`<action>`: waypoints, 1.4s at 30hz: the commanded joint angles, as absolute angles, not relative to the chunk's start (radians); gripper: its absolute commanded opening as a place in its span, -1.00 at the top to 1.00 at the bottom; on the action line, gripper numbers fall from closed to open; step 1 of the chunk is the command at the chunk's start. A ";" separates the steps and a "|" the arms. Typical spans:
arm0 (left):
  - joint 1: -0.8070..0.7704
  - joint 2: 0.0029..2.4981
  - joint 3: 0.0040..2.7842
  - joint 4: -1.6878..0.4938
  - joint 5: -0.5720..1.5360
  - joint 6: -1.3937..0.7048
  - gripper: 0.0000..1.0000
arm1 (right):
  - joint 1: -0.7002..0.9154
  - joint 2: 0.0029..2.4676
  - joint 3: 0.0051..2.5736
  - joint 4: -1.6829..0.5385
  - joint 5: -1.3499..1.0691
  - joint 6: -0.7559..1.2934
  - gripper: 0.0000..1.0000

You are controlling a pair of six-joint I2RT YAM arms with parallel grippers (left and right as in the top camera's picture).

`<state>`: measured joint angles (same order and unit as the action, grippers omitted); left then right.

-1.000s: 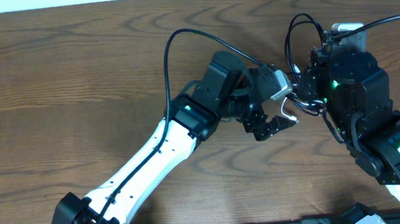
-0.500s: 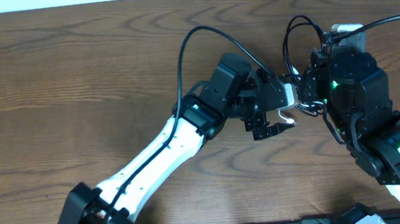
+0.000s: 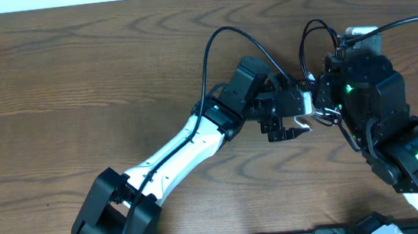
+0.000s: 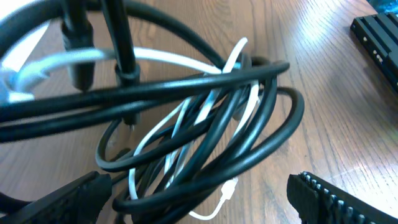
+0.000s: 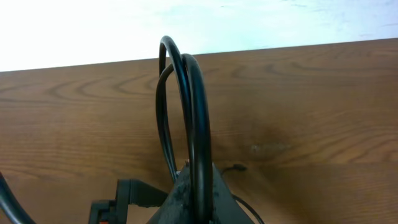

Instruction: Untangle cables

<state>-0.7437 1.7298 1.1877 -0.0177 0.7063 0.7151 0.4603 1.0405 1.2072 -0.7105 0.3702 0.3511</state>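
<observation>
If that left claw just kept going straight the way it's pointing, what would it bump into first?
Most likely the cable tangle: the open left gripper points straight at its black loops and the white cord woven through them. How near is hard to judge.

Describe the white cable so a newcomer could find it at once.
On the wooden table, look right of centre, where both arms meet over a tangle of cables. The white cable threads through that tangle, just ahead of the left gripper, jaws open. It is the only white cord, thinner than the black loops around it.
</observation>
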 commanded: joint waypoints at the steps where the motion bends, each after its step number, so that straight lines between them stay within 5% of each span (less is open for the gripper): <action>1: -0.746 1.725 1.201 0.005 0.726 0.733 -0.86 | 0.458 1.036 1.216 -0.707 0.367 0.339 0.97; 3: -0.746 1.725 1.201 0.018 0.726 0.733 -0.72 | 0.458 1.036 1.216 -0.707 0.367 0.339 0.97; 7: -0.746 1.725 1.201 0.064 0.726 0.733 0.02 | 0.458 1.036 1.216 -0.708 0.367 0.339 0.97; 10: -0.746 1.725 1.201 0.096 0.726 0.733 0.85 | 0.458 1.036 1.216 -0.707 0.367 0.339 0.97; 18: -0.744 1.724 1.201 0.073 0.709 0.732 0.86 | 0.457 1.036 1.216 -0.708 0.369 0.334 0.97; 25: -0.679 1.663 1.201 -0.205 0.506 0.764 0.86 | 0.410 1.036 1.216 -0.728 0.447 0.336 0.98; 42: -0.236 1.282 1.201 -0.449 0.504 0.800 0.86 | 0.065 1.031 1.216 -0.804 0.435 0.336 0.97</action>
<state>-0.3061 1.3262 1.1908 -0.4374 0.5137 0.7906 0.1051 1.0401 1.2064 -0.7975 0.4122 0.3466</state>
